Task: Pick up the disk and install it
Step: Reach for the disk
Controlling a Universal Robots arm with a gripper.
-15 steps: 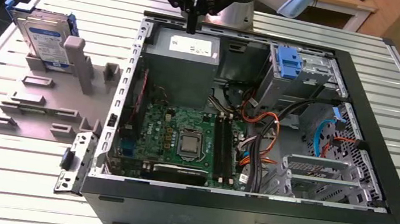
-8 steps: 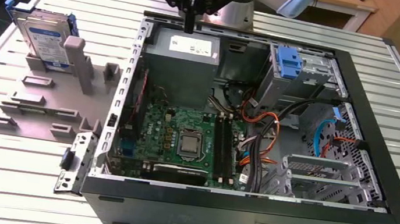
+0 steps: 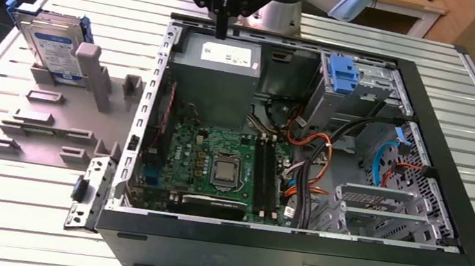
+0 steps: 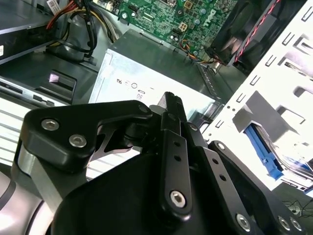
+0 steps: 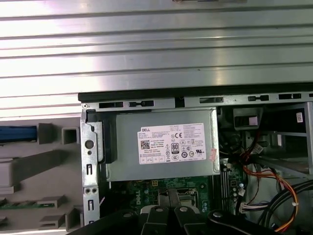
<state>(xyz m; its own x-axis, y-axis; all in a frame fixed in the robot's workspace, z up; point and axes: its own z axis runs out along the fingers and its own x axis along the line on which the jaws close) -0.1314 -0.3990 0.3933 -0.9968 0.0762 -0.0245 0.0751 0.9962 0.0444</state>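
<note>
Closed and empty, my gripper [image 4: 171,104] hangs over the grey metal box [image 3: 217,78] in the open case [image 3: 296,246], while the disk [image 3: 49,44] stands upright in its rack [image 3: 42,130] outside, neither picked up nor installed.

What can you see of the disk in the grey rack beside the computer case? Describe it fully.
The disk is a flat silver drive with a white-and-blue label, framed by a bright blue plastic carrier. It stands on edge in the grey rack at the exterior view's left, outside the case; the hand is apart from it.
</note>
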